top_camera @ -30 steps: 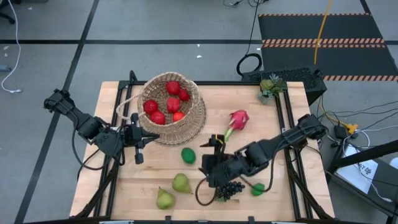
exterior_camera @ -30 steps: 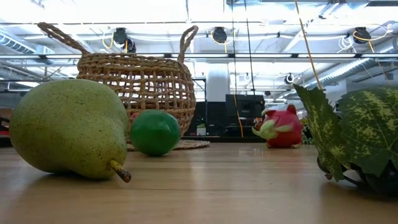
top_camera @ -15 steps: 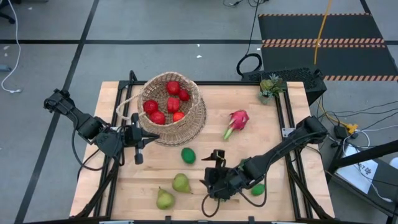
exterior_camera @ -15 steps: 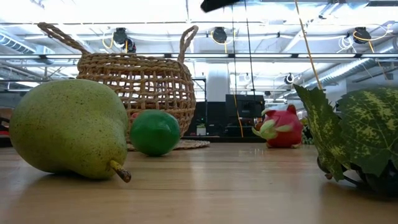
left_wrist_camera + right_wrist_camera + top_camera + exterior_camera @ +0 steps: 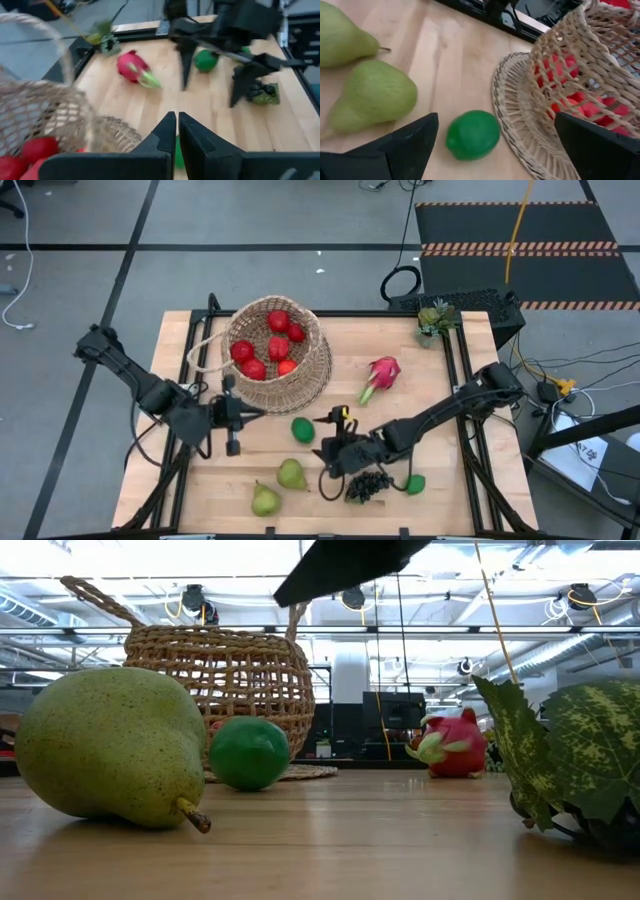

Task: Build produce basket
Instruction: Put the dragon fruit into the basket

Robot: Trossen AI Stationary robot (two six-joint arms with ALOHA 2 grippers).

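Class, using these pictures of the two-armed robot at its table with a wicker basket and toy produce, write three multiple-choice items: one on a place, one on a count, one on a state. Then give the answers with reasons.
1. Where does the dragon fruit lie?
A. in the basket
B. on the table, right of the basket
C. in a gripper

2. How many pears lie on the table?
A. one
B. two
C. four

3. How does the right gripper stand?
A. open and empty
B. shut on a lime
C. shut on the grapes

Answers:
1 B: the high view shows it on bare wood, apart from the basket.
2 B: two pears lie side by side near the front edge.
3 A: its wrist view shows both fingers wide apart with the lime lying free between them; the left gripper is shut.
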